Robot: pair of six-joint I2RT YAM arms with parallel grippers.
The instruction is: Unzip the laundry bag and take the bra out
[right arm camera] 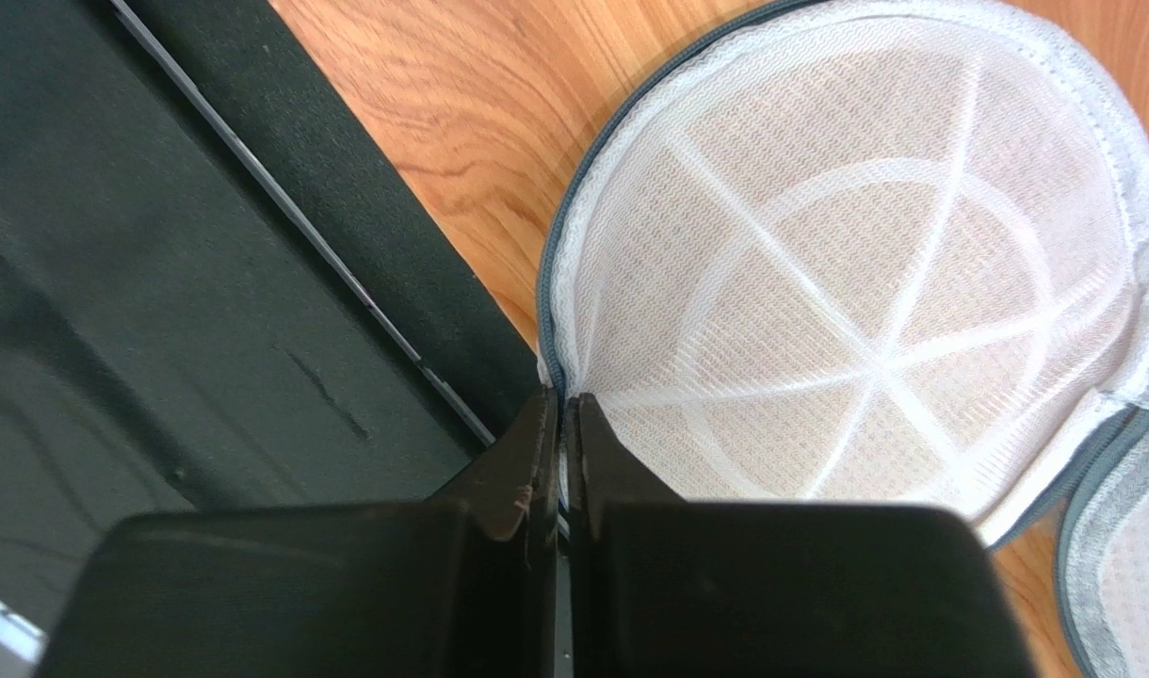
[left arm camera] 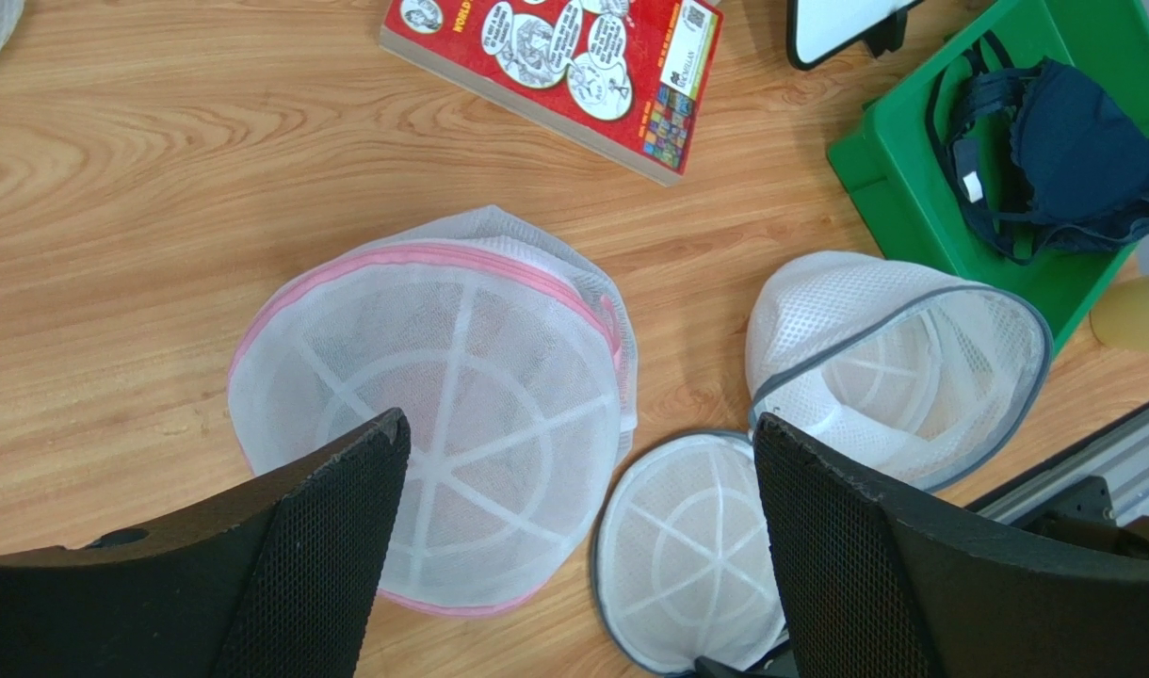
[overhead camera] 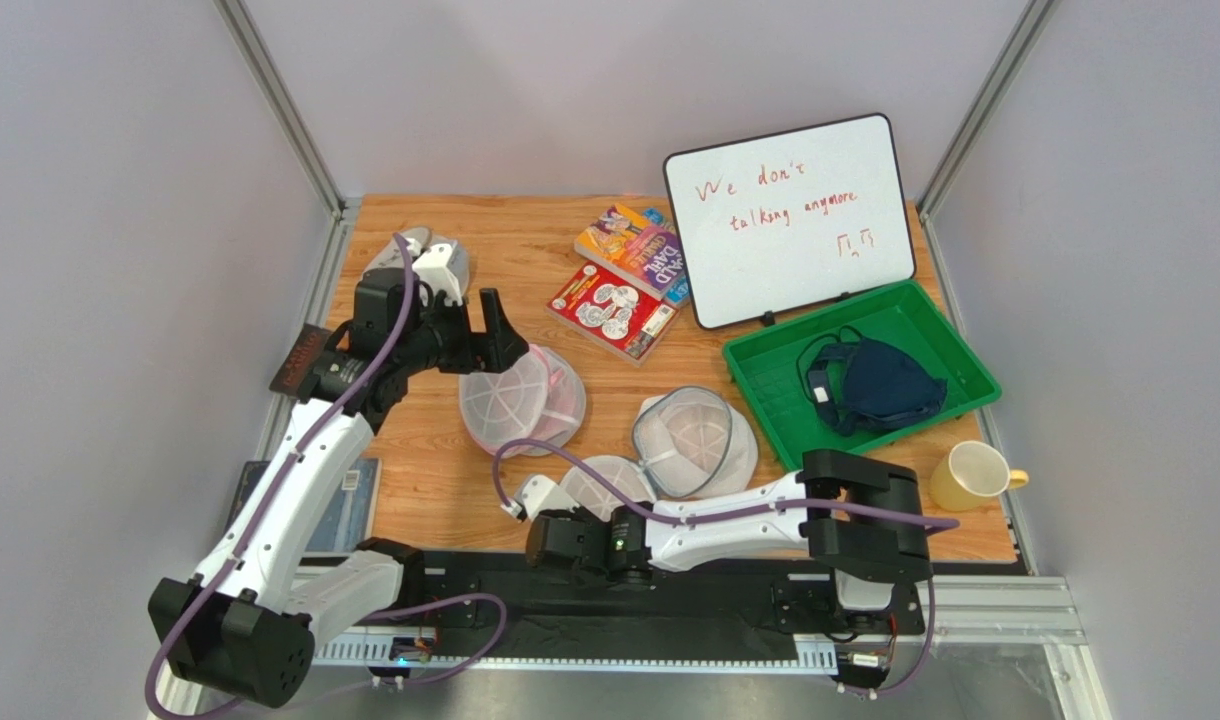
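Grey-rimmed laundry bag (overhead camera: 694, 435) gaping by table (overhead camera: 421, 450) edge, right pincer (right arm camera: 562, 406) pinching its rim, left pincer (left arm camera: 580, 427) spread wide.

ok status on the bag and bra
Status: left gripper open by pink bag. Right gripper shut on laundry bag rim. Bag unzipped, bra in green tray.

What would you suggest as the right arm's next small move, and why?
Probably open the right gripper and back it off the laundry bag. The bag lies unzipped with its flap open, the bra already rests in the green tray, and the jaws are closed at the flap's grey rim; whether they pinch it is unclear.
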